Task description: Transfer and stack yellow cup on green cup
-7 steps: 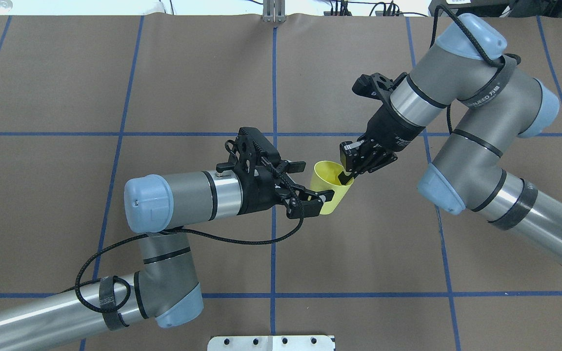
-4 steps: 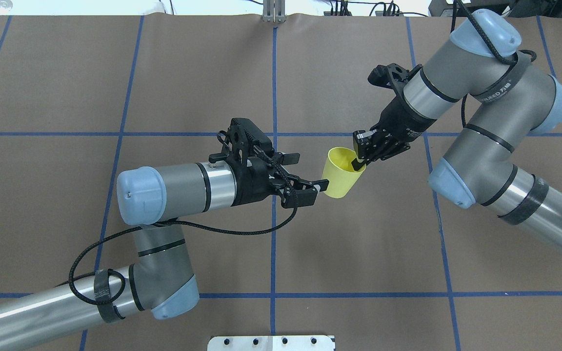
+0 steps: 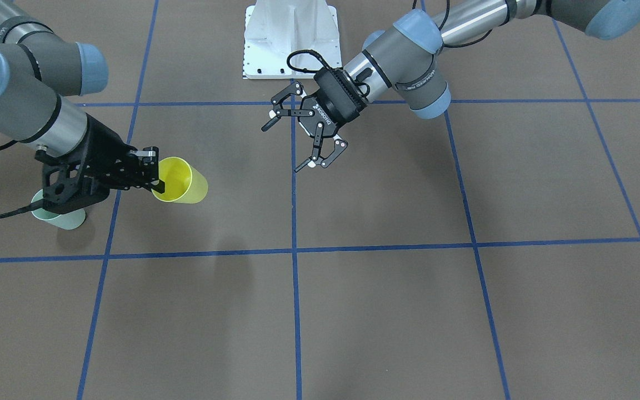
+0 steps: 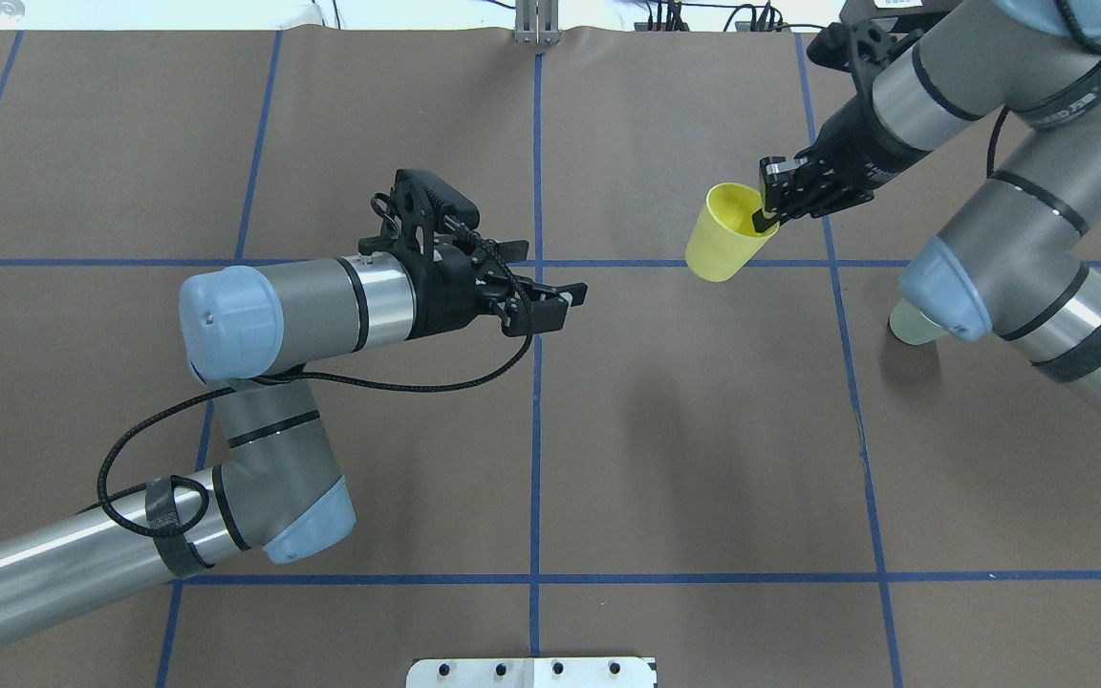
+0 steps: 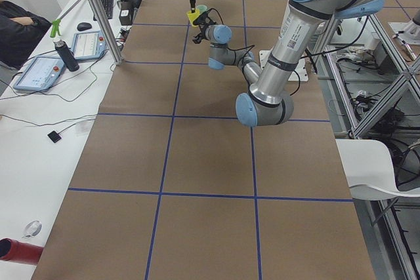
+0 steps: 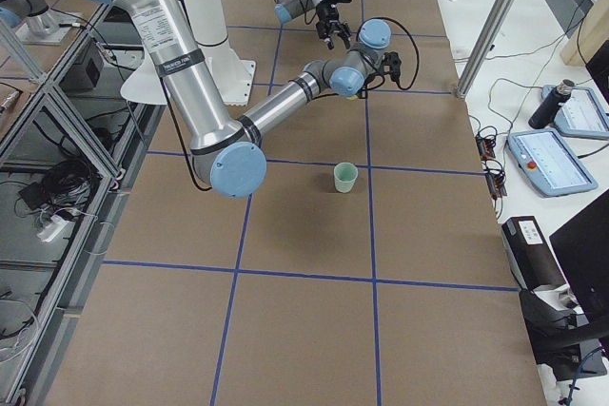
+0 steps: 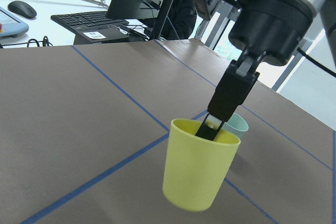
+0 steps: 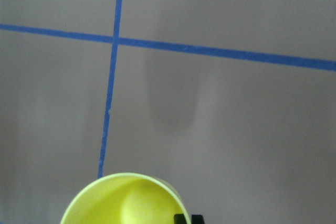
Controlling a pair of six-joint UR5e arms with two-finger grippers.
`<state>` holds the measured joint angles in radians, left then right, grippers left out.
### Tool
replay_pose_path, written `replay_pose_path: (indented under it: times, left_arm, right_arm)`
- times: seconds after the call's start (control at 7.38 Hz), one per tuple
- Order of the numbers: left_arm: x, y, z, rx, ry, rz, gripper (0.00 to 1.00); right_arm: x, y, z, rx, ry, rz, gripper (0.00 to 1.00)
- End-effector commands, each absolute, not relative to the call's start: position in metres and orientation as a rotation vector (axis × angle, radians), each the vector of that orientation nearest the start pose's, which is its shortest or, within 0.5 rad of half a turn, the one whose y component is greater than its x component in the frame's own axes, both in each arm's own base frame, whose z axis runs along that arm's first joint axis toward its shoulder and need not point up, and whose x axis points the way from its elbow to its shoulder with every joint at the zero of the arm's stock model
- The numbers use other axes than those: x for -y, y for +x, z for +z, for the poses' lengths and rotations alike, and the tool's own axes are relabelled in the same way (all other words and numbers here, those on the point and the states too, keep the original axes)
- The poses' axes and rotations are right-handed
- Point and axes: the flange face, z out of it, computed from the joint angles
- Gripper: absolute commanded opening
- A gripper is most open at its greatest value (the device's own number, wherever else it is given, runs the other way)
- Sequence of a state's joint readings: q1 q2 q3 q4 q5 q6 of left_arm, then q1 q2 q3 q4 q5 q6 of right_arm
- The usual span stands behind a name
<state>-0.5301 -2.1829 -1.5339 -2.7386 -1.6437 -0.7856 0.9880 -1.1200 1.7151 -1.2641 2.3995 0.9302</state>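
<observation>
In the overhead view I see the right gripper (image 4: 763, 218) in the upper right of the frame, pinching the yellow cup (image 4: 724, 234) by its rim wall. One finger is down inside the cup and the other is pressed against the outside. The cup hangs clear of the brown desk (image 4: 703, 430). In the left wrist view its long axis runs close to vertical with a slight lean, with the wide mouth up and the narrow base down.

The green cup (image 4: 912, 325) stands upright on the desk at the right of the overhead frame, mouth up, and the right arm's elbow half covers it. In the left wrist view it sits just behind the yellow cup and lower. The two cups are apart, not nested.

The left gripper (image 3: 281, 148) is near the middle of the front-facing frame, over a blue tape line. Its fingers are spread wide with nothing between them, and it is well apart from both cups.
</observation>
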Motion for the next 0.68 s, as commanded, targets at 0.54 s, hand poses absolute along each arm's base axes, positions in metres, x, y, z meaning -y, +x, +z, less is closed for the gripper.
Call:
replay_pose_path:
  times: [0.54]
  left_arm:
    - [0.545, 0.438, 0.213, -1.001, 0.835, 0.111, 1.00]
  right_arm:
    - [0.563, -0.164, 0.389, 0.891, 0.356, -0.102, 0.00]
